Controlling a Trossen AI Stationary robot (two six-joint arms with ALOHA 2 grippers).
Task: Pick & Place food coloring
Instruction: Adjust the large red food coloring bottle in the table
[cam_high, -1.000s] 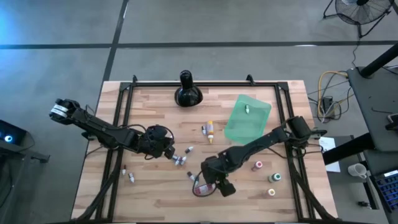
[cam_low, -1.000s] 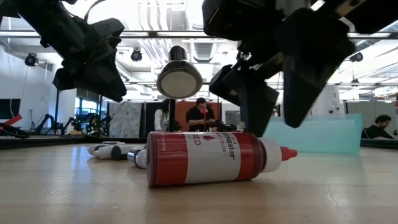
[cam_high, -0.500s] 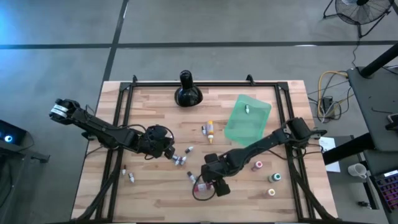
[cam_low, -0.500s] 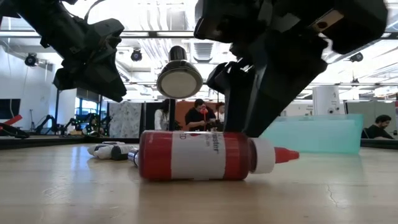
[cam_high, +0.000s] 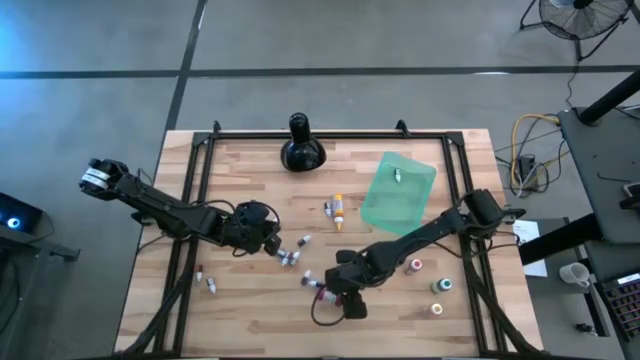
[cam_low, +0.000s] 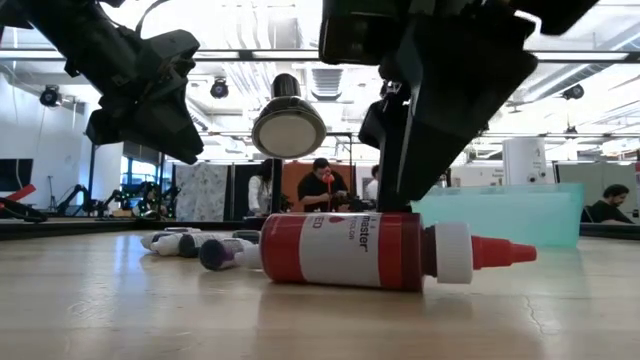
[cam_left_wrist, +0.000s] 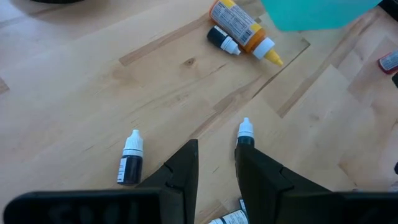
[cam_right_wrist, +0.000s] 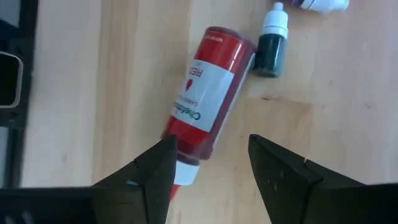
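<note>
With the right gripper (cam_right_wrist: 208, 171) held open above the red bottle (cam_right_wrist: 205, 93), lying on the table (cam_high: 250, 320) near its front edge, the bottle could be rolled aside if one finger lands on it.

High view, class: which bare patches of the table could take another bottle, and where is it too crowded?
Bare wood lies left of the black bulbous object, along that far edge, and at the near left corner beyond two small vials. Crowded: the middle, where the left gripper, scattered vials, the right gripper over the red bottle and the orange bottle sit.
</note>
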